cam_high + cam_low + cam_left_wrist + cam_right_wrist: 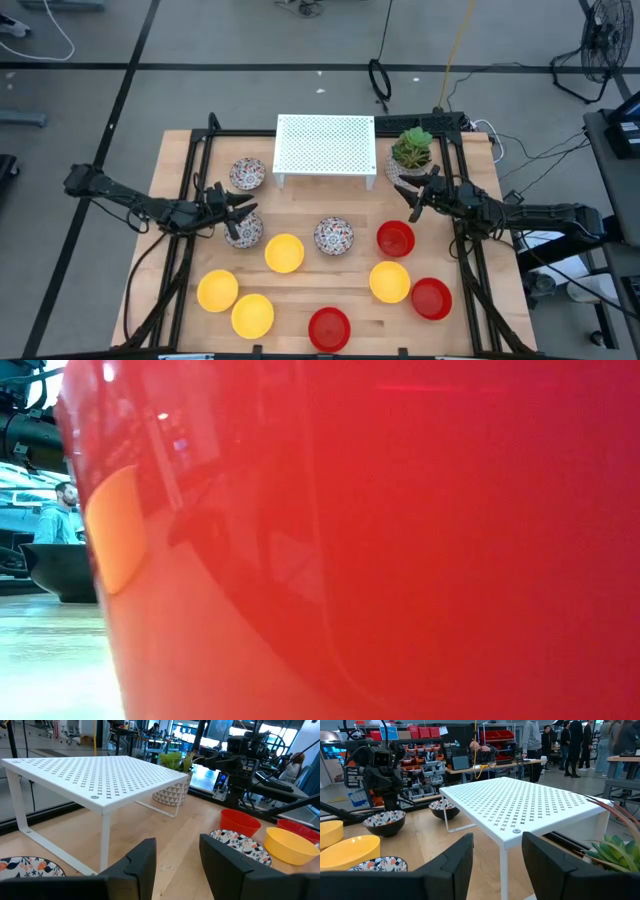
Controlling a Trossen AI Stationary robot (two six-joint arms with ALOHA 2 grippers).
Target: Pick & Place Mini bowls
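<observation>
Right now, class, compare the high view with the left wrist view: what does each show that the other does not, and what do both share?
Only the high view shows the whole table, all four yellow bowls, such as the yellow bowl near the front, and the left gripper from above, open beside a patterned bowl.

Only the left wrist view shows the room beyond the table and the white perforated rack's underside and legs.

Both show the white perforated rack, the potted plant, the right gripper and red, yellow and patterned bowls.
</observation>
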